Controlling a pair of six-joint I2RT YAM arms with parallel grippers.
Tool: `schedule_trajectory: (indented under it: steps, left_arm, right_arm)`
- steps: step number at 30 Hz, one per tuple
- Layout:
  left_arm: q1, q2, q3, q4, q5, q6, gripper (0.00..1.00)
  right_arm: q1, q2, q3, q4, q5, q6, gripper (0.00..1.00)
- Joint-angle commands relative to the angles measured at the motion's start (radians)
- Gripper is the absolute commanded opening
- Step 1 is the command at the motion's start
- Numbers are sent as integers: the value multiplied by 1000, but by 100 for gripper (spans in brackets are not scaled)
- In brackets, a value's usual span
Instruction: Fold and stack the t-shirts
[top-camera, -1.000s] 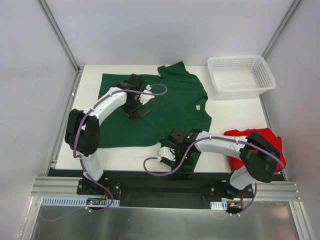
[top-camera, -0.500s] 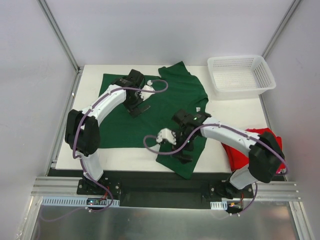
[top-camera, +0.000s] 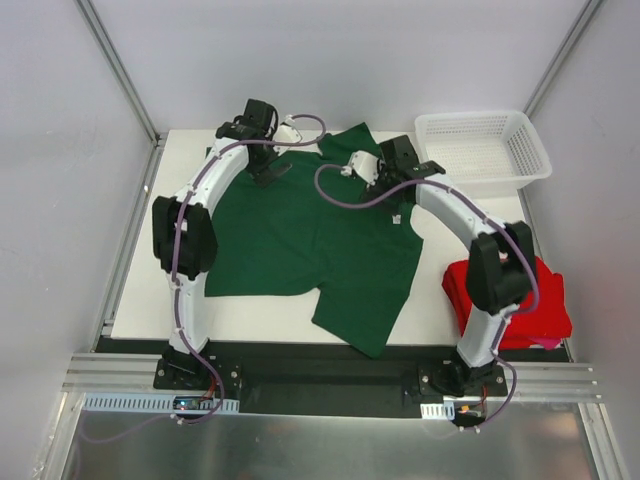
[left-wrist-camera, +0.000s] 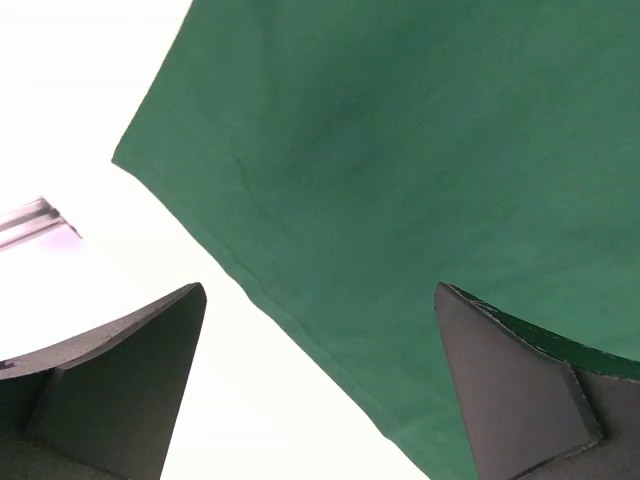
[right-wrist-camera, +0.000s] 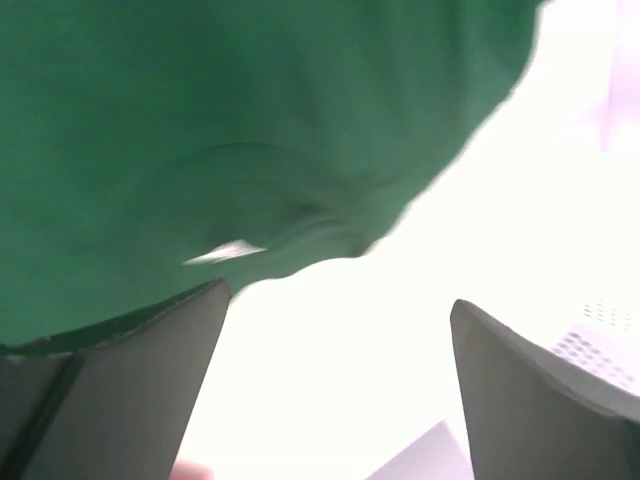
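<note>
Green t-shirt (top-camera: 300, 240) lies flat beneath the spread left end effector (top-camera: 274, 166) and spread right end effector (top-camera: 396, 188).

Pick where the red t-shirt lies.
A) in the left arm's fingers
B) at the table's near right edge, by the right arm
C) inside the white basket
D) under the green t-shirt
B: the red t-shirt lies at the near right edge, apart from the basket and the green t-shirt.

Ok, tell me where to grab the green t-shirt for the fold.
The green t-shirt lies flat, so only its edges offer a pinch. Probably take the far edge, from above: left pincer at the hem corner, right pincer at the far shoulder.
</note>
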Motion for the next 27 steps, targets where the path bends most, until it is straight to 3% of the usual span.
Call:
schedule_trajectory:
  steps: [1, 6, 13, 20, 27]
  left_arm:
    - [-9, 76, 33, -25, -20, 80, 99]
    - [-7, 79, -70, -23, -26, 118, 99]
    - [10, 115, -76, -22, -57, 130, 99]
    - [34, 204, 5, -22, -101, 161, 99]
    - [39, 263, 52, -17, -109, 185, 99]
  right_arm:
    - [-45, 152, 159, 136, 111, -65, 96]
    - [-64, 253, 215, 170, 80, -86, 96]
    - [-80, 299, 193, 204, -45, -33, 96]
    - [-81, 368, 284, 37, -174, 27, 96]
    - [-81, 437, 388, -91, -193, 13, 96]
